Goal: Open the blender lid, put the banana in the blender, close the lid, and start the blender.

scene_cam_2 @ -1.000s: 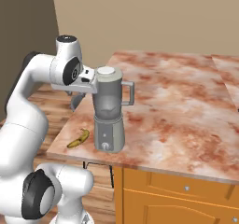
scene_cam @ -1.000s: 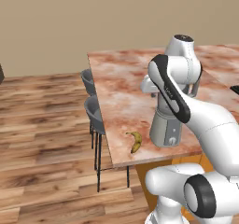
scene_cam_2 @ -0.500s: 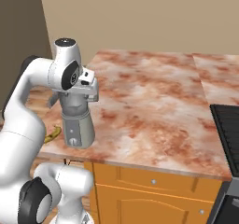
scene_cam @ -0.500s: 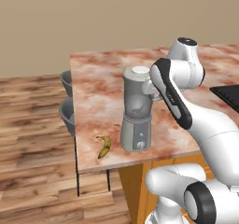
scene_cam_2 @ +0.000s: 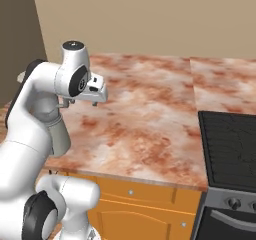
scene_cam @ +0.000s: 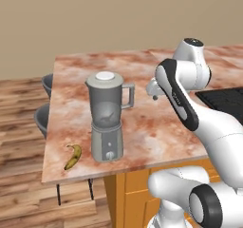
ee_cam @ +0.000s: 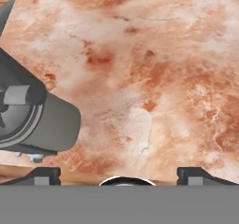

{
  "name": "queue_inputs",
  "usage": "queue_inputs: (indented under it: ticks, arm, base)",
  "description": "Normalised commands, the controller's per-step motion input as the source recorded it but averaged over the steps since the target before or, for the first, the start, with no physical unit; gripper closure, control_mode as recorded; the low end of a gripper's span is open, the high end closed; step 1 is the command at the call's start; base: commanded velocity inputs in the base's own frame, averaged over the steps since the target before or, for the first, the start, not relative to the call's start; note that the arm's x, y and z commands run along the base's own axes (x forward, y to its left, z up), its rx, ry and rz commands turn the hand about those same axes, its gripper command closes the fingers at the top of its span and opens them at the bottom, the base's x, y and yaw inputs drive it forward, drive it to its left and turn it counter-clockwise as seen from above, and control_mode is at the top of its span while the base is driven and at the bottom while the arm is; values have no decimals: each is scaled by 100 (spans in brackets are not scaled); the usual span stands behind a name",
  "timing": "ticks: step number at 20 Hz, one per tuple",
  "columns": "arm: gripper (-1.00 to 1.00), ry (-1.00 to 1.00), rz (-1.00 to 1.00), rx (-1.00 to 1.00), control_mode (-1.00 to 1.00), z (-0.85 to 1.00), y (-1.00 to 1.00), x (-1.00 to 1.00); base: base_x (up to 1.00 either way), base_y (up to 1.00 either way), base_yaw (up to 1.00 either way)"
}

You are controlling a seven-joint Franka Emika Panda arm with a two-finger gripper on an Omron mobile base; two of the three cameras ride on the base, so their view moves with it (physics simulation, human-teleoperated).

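Blender lid (scene_cam: 105, 76) sits on the blender (scene_cam: 107, 116), near the counter's (scene_cam: 156, 127) front edge. Banana (scene_cam: 72, 156) lies just left of its base, untouched. Gripper (ee_cam: 119, 174) hovers beside the jar, jaws wide, empty. No step done yet.

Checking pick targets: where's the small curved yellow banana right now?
In the left base view, the small curved yellow banana lies flat on the marble counter near its front-left corner, just left of the silver-grey blender base, not touching it.
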Motion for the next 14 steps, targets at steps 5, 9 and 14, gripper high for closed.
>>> queue_inputs:
  ticks: [5,9,14]
  arm:
    - [-100,0,0,0,100,0,0,0]
    - [-100,0,0,0,100,0,0,0]
    - [-100,0,0,0,100,0,0,0]
  base:
    - [34,-11,0]
    - [17,-22,0]
    - [2,-3,0]
